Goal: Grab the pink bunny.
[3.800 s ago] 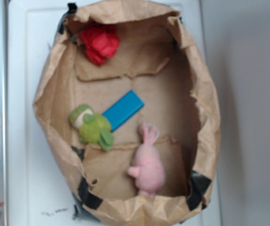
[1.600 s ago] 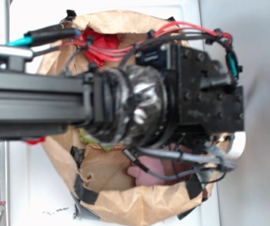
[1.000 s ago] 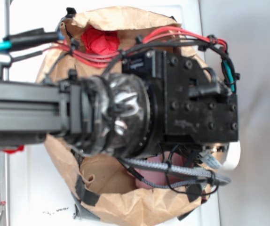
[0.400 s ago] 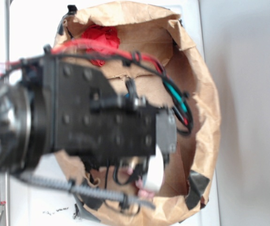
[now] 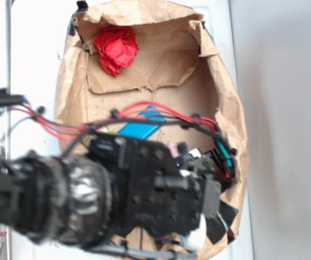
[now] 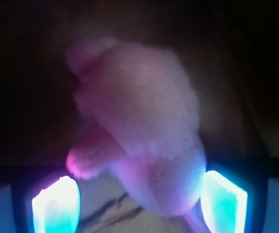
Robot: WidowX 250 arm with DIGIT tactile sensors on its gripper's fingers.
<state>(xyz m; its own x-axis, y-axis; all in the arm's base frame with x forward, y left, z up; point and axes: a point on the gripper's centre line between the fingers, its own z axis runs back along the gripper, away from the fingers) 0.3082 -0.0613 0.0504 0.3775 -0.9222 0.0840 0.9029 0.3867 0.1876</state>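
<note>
The pink bunny [image 6: 142, 121] fills the middle of the wrist view, pale and fuzzy, lying on the brown paper floor of the bag. My gripper [image 6: 139, 204] is open, and its two glowing fingers [image 6: 56, 204] stand on either side of the bunny's head. The right finger is close to the plush, while a gap shows on the left. In the exterior view my black arm [image 5: 123, 200] covers the bag's near end, and only a sliver of the pink bunny [image 5: 172, 149] shows above it.
The brown paper bag [image 5: 228, 97] walls in the workspace. A red wrinkly ball [image 5: 116, 49] lies at its far end and a blue block [image 5: 142, 127] sits mid-bag, just beyond my arm. Red and black cables arch over the wrist.
My arm has swung from the bag's middle down to its near end and now sits over the bunny, which it covers. The red ball and blue block are uncovered again.
</note>
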